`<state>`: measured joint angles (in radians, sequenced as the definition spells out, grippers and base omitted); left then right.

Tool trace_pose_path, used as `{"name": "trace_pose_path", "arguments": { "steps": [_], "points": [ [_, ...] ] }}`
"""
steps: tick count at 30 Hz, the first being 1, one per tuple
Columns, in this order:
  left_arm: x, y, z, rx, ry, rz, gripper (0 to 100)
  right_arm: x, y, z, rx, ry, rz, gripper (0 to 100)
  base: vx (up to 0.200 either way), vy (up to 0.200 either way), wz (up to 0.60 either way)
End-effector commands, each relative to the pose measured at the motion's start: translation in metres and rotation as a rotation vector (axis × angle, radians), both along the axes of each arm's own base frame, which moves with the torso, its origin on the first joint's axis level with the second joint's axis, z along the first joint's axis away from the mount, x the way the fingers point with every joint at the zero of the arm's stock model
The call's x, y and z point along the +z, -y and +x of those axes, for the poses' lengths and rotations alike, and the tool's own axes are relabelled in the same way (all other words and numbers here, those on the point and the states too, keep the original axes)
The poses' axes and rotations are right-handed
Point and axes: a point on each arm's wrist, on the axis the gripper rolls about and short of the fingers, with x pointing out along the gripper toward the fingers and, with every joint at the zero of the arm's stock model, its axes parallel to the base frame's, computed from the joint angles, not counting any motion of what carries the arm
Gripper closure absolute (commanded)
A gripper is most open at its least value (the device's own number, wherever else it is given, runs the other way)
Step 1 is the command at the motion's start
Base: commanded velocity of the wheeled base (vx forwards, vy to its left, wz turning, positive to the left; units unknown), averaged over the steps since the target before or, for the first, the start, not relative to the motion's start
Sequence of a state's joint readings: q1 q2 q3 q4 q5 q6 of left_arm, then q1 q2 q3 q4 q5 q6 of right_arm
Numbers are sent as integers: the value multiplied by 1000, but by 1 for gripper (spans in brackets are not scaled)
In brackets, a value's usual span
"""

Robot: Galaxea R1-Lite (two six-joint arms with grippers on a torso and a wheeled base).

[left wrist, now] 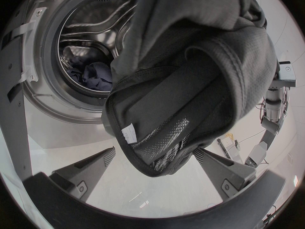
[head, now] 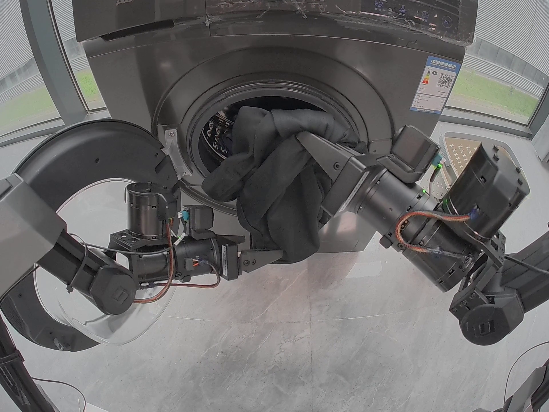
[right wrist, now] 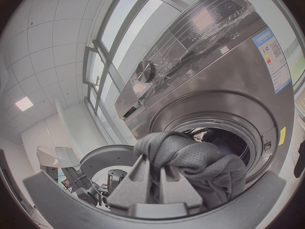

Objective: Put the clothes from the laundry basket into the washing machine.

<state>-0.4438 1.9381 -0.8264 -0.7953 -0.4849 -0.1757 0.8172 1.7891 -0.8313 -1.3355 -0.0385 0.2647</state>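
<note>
A dark grey garment (head: pixel 280 190) hangs in front of the washing machine's (head: pixel 143 81) open drum mouth, still outside it. My right gripper (head: pixel 303 139) is shut on the garment's upper folds at the opening; its fingers (right wrist: pixel 139 175) pinch the grey cloth (right wrist: pixel 197 156). My left gripper (head: pixel 278 255) is lower, at the garment's hanging bottom, with its fingers (left wrist: pixel 106 156) spread wide. The cloth's hem (left wrist: pixel 197 64) dangles just above the gap between them. Dark blue clothes (left wrist: pixel 95 75) lie inside the drum.
The round door (head: pixel 86 161) is swung open to the left, close behind my left arm. A pale perforated basket (head: pixel 463 150) stands to the right of the machine, behind my right arm. Grey tiled floor (head: pixel 320 339) lies in front.
</note>
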Motion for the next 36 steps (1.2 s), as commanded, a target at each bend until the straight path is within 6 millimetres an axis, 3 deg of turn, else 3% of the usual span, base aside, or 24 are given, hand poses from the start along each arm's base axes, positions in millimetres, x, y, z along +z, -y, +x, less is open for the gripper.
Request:
{"name": "trace_pose_path", "arguments": {
  "steps": [1, 8, 9, 22, 30, 34, 35, 36],
  "points": [
    [2, 6, 6, -2, 11, -17, 0, 1, 0, -1, 2, 4, 5, 100, 0, 0, 0],
    [0, 21, 4, -3, 25, -10, 0, 0, -1, -2, 5, 3, 4, 100, 0, 0, 0],
    [0, 22, 4, 4, 32, -14, 100, 0, -1, -2, 5, 3, 4, 100, 0, 0, 0],
    [1, 31, -10, -20, 70, -66, 100, -4, 1, -1, 0, -7, -9, 100, 0, 0, 0],
    [22, 23, -58, -44, 130, -102, 100, -7, 3, 1, -11, -14, -19, 100, 0, 0, 0],
    [31, 21, -69, -56, 142, -124, 100, -19, 3, -2, -2, -47, -53, 100, 0, 0, 0],
    [34, 20, -70, -56, 149, -131, 100, -21, 2, -3, 2, -51, -60, 0, 0, 0, 0],
    [37, 19, -71, -54, 156, -138, 100, -22, 3, -4, 4, -55, -65, 0, 0, 0, 0]
  ]
}}
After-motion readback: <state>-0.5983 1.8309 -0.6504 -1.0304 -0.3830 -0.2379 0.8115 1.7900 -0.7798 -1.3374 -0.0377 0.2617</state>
